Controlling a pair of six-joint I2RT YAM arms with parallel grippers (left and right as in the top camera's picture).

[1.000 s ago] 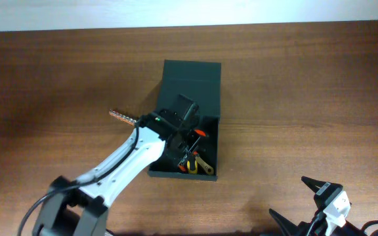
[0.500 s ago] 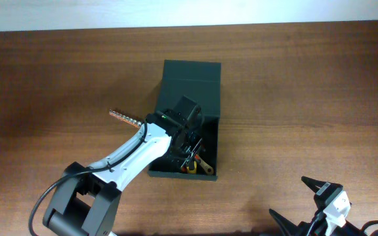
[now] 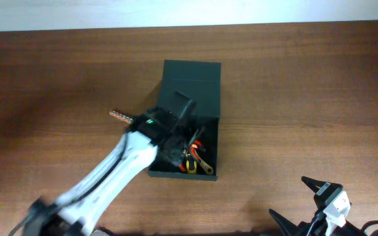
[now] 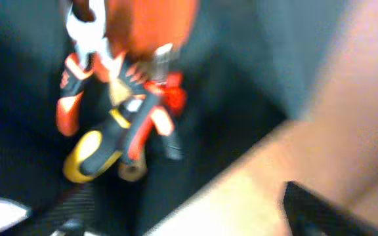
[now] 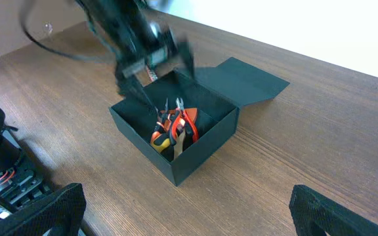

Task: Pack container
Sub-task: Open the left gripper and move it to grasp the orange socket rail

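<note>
The container point(image 3: 205, 88) is a dark green box standing open in mid-table, its flap lid point(image 3: 191, 72) laid back on the far side. Orange-handled pliers point(image 3: 195, 143) and a yellow-and-black handled tool point(image 3: 190, 165) lie piled in its near end, and show blurred in the left wrist view as pliers point(image 4: 146, 111). My left gripper point(image 3: 178, 139) hangs over the box's left side, open, with nothing between its fingers point(image 4: 317, 210). My right gripper point(image 5: 189, 216) rests open and empty near the table's front right, well away from the container point(image 5: 202, 147).
A thin strip of reddish bits point(image 3: 123, 117) lies on the wood just left of the container. The left arm point(image 3: 120, 167) runs from the front left up to the box. The table's back edge point(image 3: 189, 26) meets a white wall.
My left gripper has gone from shut to open above the box, and the orange-handled pliers now lie among the tools inside. The left arm is blurred, shifting slightly left. The right arm is unmoved.
</note>
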